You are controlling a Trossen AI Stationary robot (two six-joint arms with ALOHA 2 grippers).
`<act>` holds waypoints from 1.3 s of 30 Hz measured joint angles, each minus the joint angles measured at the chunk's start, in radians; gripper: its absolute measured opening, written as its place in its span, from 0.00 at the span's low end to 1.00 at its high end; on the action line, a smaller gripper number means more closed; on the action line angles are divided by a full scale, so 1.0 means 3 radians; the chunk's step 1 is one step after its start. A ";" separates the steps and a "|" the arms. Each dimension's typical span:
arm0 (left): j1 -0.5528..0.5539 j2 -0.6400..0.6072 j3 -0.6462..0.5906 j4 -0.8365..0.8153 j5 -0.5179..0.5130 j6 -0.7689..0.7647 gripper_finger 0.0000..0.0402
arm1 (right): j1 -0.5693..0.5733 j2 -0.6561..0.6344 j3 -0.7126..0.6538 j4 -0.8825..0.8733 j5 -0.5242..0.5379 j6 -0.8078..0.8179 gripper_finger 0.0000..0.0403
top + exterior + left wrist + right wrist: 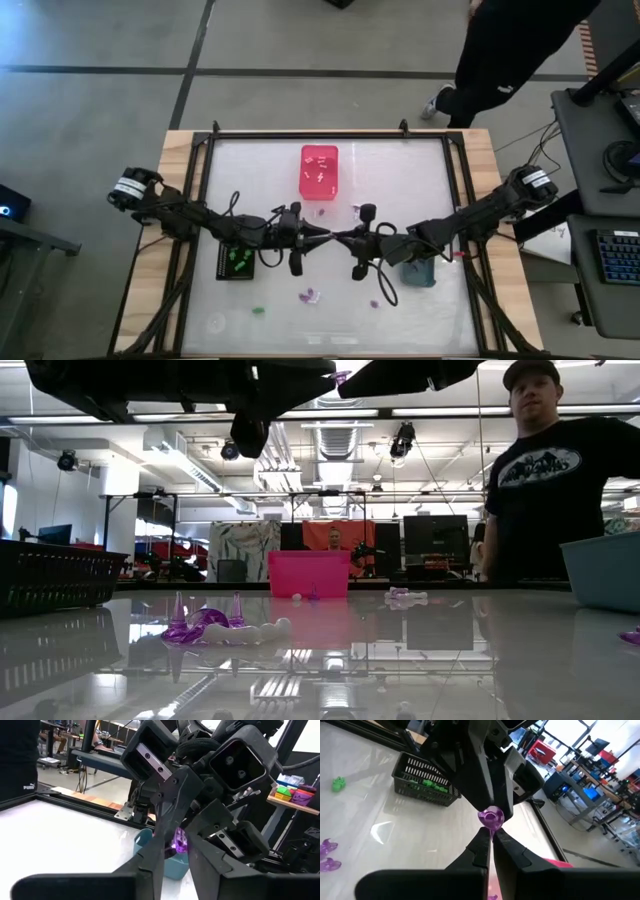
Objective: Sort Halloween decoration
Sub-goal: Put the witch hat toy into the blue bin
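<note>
My left gripper [327,237] and right gripper [340,238] meet tip to tip above the middle of the table, the left opening to let go of, and the right shut on, one tiny purple piece [490,816], which also shows in the left wrist view [180,842]. Loose pieces lie on the white tabletop: purple ones [310,296] [374,303] and a green one [259,311] toward the near edge, and small ones [355,208] by the pink bin. In the low view a purple and white cluster [205,625] rests flat on the table. Green pieces [432,784] lie inside the black basket. My left gripper opens its two fingertips to let go of the purple piece's rounded head [492,814], coming level from the table's left. The piece is lifted clear of the table. My right gripper pinches the piece's thin lower end [491,831] between its fingertips, level from the table's right, opposite the left gripper.
A pink bin [319,170] stands toward the far edge, a black basket [237,262] under the left arm and a grey-blue bin [418,272] under the right arm. A person [520,50] stands beyond the table's far right corner. A black frame [330,134] rims the table.
</note>
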 joint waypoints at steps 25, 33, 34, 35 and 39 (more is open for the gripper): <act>0.0004 -0.0485 -0.0001 -0.1344 0.0001 0.0014 0.22 | 0.0001 -0.0748 0.0000 -0.3064 -0.1282 0.3134 0.02; 0.0004 -0.0488 -0.0001 -0.1362 0.0000 0.0061 0.22 | 0.0001 -0.0789 0.0000 -0.3625 -0.2070 0.3773 0.02; 0.0004 -0.0488 -0.0001 -0.1367 0.0000 0.0061 0.22 | 0.0001 -0.0789 0.0000 -0.3686 -0.2143 0.3828 0.02; 0.0004 -0.0488 -0.0001 -0.1370 0.0000 0.0063 0.22 | 0.0001 -0.0789 0.0000 -0.3743 -0.2192 0.3886 0.02; 0.0005 -0.0487 -0.0001 -0.1369 -0.0001 0.0072 0.22 | 0.0001 -0.0789 0.0000 -0.3964 -0.2339 0.3999 0.02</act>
